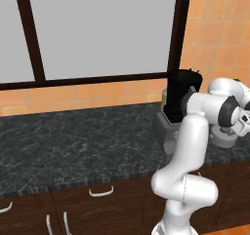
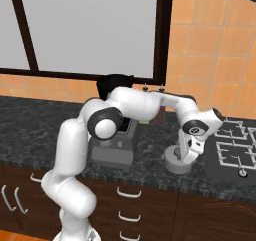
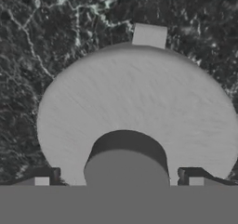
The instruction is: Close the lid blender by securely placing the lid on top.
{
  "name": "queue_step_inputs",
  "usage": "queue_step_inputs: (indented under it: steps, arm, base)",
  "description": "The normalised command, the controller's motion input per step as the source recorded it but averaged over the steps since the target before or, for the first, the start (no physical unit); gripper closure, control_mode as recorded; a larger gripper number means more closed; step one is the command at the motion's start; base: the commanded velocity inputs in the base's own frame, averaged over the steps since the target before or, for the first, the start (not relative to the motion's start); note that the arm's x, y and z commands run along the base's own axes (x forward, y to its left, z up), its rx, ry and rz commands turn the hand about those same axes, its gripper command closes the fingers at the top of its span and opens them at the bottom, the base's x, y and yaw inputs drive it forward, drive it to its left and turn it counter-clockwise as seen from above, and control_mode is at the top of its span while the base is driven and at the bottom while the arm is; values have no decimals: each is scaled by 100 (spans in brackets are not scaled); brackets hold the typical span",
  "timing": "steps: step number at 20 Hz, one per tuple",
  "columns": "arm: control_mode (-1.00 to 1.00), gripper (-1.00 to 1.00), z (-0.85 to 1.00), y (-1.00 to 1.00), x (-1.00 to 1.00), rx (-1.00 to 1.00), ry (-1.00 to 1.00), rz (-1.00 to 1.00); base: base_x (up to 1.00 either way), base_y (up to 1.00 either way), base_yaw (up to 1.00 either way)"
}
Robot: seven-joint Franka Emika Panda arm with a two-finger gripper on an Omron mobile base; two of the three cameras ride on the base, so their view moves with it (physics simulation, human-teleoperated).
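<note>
Behind arm, blender half hidden, pincer over lid

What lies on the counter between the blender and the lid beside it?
Bare dark counter: in the right base view the blender and the lid stand apart, with the gripper down at the lid and the arm passing above the gap.
</note>
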Motion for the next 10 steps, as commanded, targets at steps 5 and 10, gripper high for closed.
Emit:
queue_step_inputs:
  steps: [5, 10]
  arm:
    - [-100, 100, -93, 10, -2, -6, 0, 0]
    - [-100, 100, -41, 3, -28, 0, -11, 0]
  base:
    - [0, 0, 0]
    - [0, 0, 0]
